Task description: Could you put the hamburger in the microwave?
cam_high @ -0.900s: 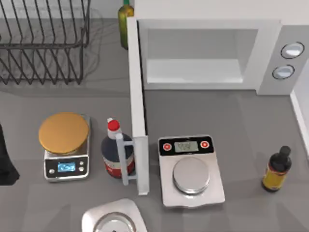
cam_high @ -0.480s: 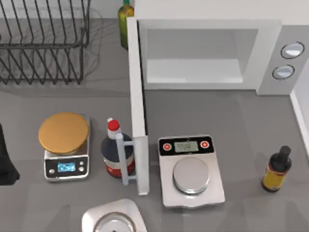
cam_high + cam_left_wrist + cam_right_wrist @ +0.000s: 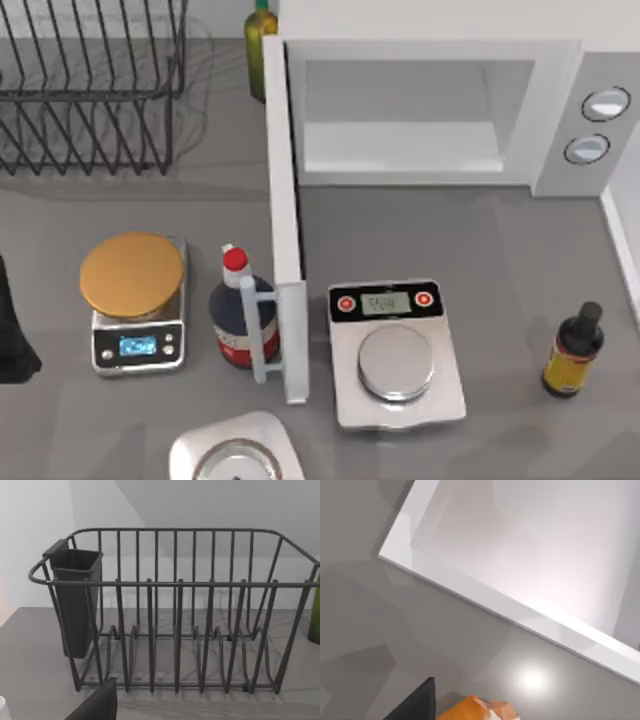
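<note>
the grey bench [image 3: 500, 240] carries everything here. largest is the one microwave [image 3: 440, 100] at the back right, white, its door [image 3: 285, 230] swung fully open toward the front so the cavity shows, with two round silver knobs [image 3: 596, 125] on its grey side panel. next is one dark wire dish rack [image 3: 90, 85] at the back left; the left wrist view looks straight at the same rack [image 3: 175, 610], with one dark cutlery cup [image 3: 75, 600] hung on its end.

there are three scales. one white scale [image 3: 397, 352] with a bare silver platter sits just right of the open door. one small scale [image 3: 137, 340] stands at the left, and one round orange-brown plate rests flat on top of it, well apart from the microwave. part of a third scale [image 3: 235, 455] shows at the front edge.

three bottles: one red-capped dark bottle [image 3: 237, 315] just beside the door handle, one dark bottle with a yellow label [image 3: 573, 352] at the right, one green bottle [image 3: 260, 45] behind the door.

the left arm [image 3: 12, 330] shows as a dark shape at the left edge; whether the left hand is open or closed i cannot tell.
</note>
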Tool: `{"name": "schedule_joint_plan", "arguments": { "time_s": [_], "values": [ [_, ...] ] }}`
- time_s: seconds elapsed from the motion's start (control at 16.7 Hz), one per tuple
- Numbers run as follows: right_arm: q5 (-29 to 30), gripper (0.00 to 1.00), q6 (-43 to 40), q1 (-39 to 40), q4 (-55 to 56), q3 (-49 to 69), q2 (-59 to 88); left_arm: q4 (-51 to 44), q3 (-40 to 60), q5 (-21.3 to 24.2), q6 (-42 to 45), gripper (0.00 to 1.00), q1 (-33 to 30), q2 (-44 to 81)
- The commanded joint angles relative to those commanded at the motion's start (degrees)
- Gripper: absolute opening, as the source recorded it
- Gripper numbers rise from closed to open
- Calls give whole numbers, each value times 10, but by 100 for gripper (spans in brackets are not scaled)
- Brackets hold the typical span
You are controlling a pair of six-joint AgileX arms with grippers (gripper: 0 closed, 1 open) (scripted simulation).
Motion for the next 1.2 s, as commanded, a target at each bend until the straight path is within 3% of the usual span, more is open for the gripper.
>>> {"name": "schedule_joint_plan", "arguments": {
  "time_s": [0.3, 0.54, 0.96, 1.2],
  "values": [
    [1, 100, -173, -47, -146, 121, 225, 0, 0, 0, 0, 100, 0, 0],
    [2, 100, -252, -70, -215, 178, 325, 0, 0, 0, 0, 100, 0, 0],
    [2, 100, -261, -71, -221, 183, 338, 0, 0, 0, 0, 100, 0, 0],
    [2, 100, -260, -72, -156, 150, 372, 0, 0, 0, 0, 100, 0, 0]
  ]
}}
